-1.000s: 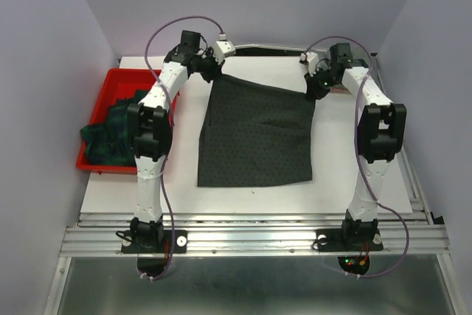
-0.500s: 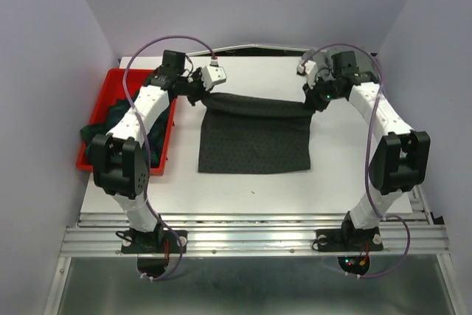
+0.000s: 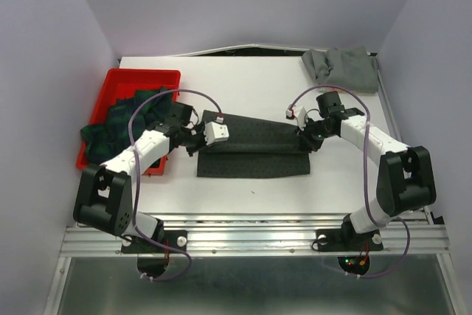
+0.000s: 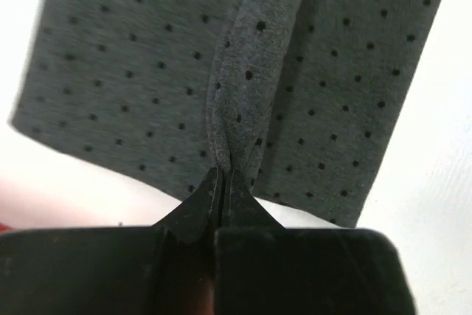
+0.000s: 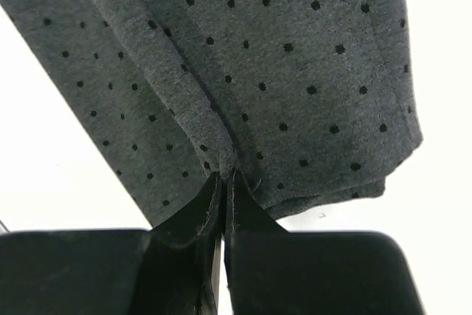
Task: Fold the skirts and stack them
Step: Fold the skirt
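The left end effector and right end effector are clamped on the dotted skirt, first fold underway; plaid skirt lies unfolded and grey skirt folded, nothing stacked

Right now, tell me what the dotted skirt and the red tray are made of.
The dotted skirt: soft matte fabric, probably a fuzzy knit; charcoal with dark dots, it puckers into a limp ridge. The tray: seemingly rigid red plastic, with a smooth moulded rim.
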`<state>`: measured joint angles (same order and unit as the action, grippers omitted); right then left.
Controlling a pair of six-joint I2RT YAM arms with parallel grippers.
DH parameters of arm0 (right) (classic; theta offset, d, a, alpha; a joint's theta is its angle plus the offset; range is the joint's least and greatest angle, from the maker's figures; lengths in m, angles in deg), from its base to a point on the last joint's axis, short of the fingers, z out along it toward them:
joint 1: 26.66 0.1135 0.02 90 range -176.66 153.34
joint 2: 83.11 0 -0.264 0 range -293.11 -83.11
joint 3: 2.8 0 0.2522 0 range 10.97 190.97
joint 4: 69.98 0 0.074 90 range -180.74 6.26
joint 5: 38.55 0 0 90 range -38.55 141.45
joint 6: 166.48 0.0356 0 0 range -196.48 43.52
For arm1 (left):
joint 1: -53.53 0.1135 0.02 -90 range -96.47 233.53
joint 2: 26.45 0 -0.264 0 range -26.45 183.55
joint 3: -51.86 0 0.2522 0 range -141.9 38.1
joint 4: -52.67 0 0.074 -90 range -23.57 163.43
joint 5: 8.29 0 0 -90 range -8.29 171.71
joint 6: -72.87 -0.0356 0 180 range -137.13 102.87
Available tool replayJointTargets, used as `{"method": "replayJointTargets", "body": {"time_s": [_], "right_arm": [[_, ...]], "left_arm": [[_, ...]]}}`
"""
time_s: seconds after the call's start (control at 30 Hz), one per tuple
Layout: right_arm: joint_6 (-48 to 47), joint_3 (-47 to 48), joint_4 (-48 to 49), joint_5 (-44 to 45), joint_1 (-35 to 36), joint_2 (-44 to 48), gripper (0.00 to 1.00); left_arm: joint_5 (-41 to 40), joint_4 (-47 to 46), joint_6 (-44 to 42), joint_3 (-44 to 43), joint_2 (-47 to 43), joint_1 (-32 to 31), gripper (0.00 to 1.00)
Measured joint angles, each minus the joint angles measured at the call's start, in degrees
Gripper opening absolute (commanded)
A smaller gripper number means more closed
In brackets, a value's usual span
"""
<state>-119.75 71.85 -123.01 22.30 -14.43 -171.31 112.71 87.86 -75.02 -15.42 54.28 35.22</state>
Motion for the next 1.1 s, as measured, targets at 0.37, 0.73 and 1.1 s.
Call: {"method": "replayJointTargets", "body": {"time_s": [0.37,0.73,1.1], "right_arm": [[4.59,-1.16,5.29,3.28,0.61,-5.62,0.01],[5.11,9.31,3.13,6.38,0.61,-2.08,0.01],[1.38,0.9,-0.59,5.62,1.68,10.8,0.01]], "left_arm": [[-7.04,-6.75,6.51,0.59,10.73,-2.73,0.0],[-8.74,-1.86,7.98,-10.73,7.08,-2.4,0.0],[-6.25,6.71,4.94,-6.32,-7.89,-5.05,0.0]]}}
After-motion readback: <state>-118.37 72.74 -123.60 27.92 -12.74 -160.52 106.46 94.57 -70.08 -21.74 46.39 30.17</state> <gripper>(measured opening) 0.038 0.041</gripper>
